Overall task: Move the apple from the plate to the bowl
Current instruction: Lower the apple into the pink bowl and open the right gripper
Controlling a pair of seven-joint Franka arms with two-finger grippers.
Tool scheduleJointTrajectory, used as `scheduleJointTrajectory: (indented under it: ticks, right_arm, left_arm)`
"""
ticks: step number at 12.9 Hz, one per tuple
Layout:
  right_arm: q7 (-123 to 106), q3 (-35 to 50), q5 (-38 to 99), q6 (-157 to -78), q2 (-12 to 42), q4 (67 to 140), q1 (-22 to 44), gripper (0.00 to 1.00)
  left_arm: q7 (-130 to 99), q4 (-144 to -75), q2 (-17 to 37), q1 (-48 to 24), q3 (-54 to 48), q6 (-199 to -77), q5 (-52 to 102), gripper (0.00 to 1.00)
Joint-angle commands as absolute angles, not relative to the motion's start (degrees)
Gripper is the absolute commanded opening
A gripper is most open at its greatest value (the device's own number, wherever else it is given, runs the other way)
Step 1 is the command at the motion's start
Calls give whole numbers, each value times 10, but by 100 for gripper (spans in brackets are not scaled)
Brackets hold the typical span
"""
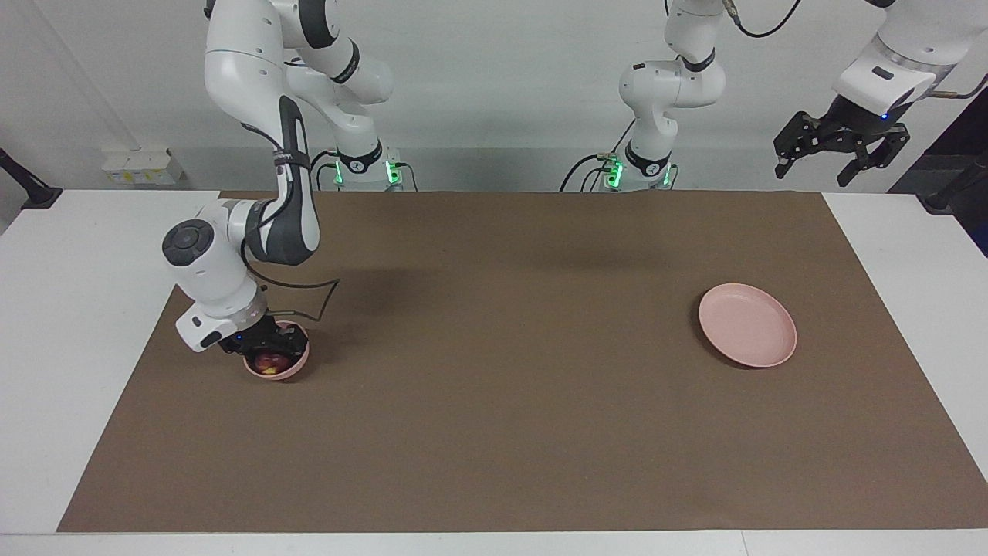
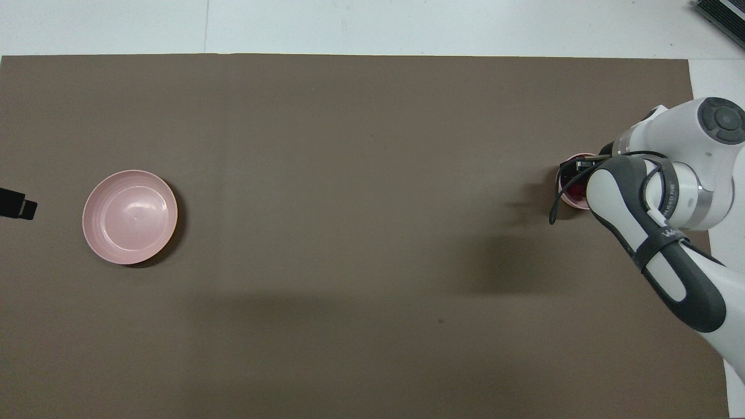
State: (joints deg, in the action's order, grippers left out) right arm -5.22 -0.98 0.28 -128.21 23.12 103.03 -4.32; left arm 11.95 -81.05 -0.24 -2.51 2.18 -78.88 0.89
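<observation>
The small pink bowl (image 1: 296, 366) stands on the brown mat toward the right arm's end of the table. The dark-red apple (image 1: 270, 362) with its yellowish patch sits low inside it. My right gripper (image 1: 265, 349) reaches down into the bowl and is opening over the apple. In the overhead view the arm covers most of the bowl (image 2: 566, 199), and a bit of the apple (image 2: 576, 188) shows under the right gripper (image 2: 576, 173). The flat pink plate (image 1: 747, 324) lies bare toward the left arm's end (image 2: 129, 216). My left gripper (image 1: 841, 150) waits open, high above the table's edge.
The brown mat (image 1: 494, 401) covers most of the white table. The left gripper's tip (image 2: 16, 206) shows at the edge of the overhead view, beside the plate.
</observation>
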Motion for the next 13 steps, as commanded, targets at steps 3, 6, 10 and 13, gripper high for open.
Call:
scheduleJointTrajectory:
  ticks: [3, 6, 10, 13]
  right_arm:
    - [-67, -3, -7, -1188, 177, 1000, -48, 100]
    - [-62, -3, -4, -1130, 135, 991, -46, 100]
    - [-27, -1, -3, -1029, 59, 977, -44, 100]
    - [-9, -3, 5, -948, 34, 928, -47, 100]
  left_arm:
    - [112, -796, -1, -22, 23, -783, 18, 100]
    - [113, -797, -2, -23, 23, -782, 14, 100]
    - [111, -798, -3, -24, 22, -776, 14, 100]
    - [111, -798, -3, -24, 22, -776, 14, 100]
